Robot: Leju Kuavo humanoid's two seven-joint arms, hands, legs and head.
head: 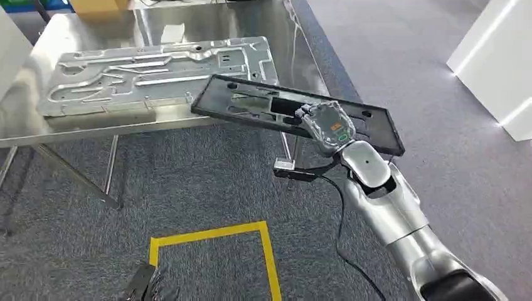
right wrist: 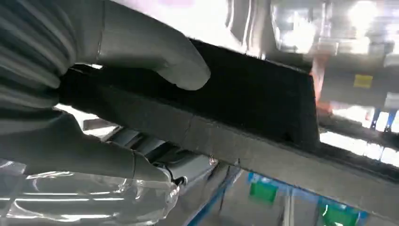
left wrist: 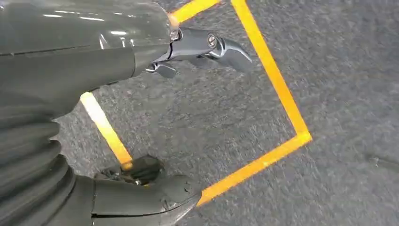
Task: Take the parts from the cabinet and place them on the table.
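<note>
Overhead, the head view shows the right robot hand point(head: 326, 123) gripping a flat black tray-like part point(head: 263, 103) by its near long edge. The part is tilted, its far end lying over the front edge of the steel worktop point(head: 207, 22) and its near end jutting out past the edge above the grey carpet point(head: 188, 175). Just beside it on the worktop lies a large silver stamped metal panel point(head: 157, 75), flat, with the black part's far corner overlapping the panel's near edge. A yellow tape square point(head: 213, 235) marks the carpet below, and the left robot hand point(head: 143, 285) hangs low at the bottom edge, near the tape.

Next, the left wrist view looks down on the carpet and the yellow tape point(left wrist: 277, 84); the left robot hand point(left wrist: 155, 127) holds nothing, its thumb and fingers point(left wrist: 207, 47) spread apart.

Lastly, the right wrist view shows the right robot hand point(right wrist: 108, 108) clamped on the black part point(right wrist: 244, 99), thumb on one face and fingers on the other, with the part's thick edge running across between them.
</note>
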